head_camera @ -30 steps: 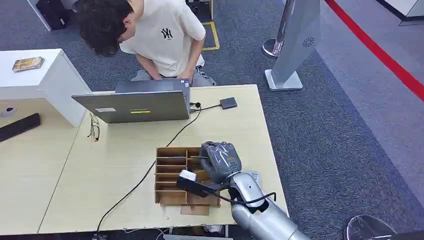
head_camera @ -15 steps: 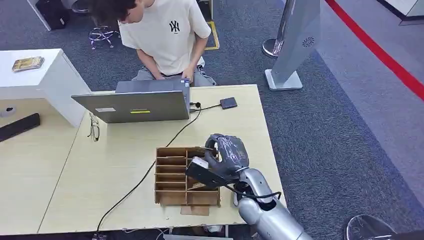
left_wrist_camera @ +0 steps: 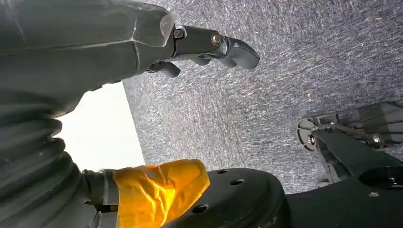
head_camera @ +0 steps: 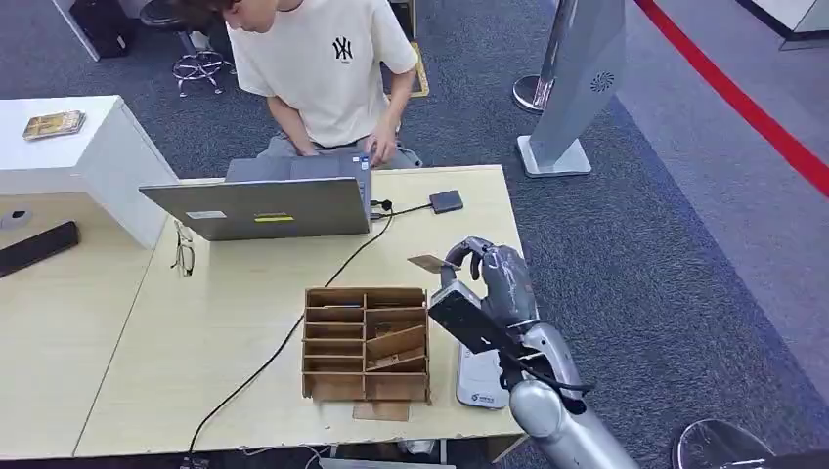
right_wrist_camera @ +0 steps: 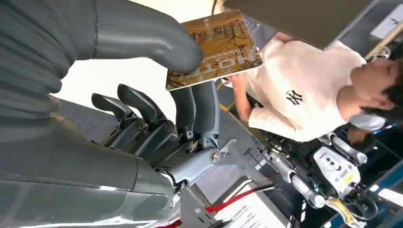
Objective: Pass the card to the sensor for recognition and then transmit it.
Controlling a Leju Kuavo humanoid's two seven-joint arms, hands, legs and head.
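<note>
Card (right_wrist_camera: pixel 216 47) partly under right hand's (right_wrist_camera: pixel 157 95) thumb

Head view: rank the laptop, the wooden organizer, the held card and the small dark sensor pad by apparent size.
1. Laptop
2. Wooden organizer
3. Card and sensor pad: both small and look alike in size; the card is raised in the right hand, nearer the camera, so unranked.

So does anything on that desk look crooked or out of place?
Mostly tidy. In the wooden organizer, two dividers in the lower right slots lean at a slant instead of lying level. The card is off the desk, pinched in the right hand.
</note>
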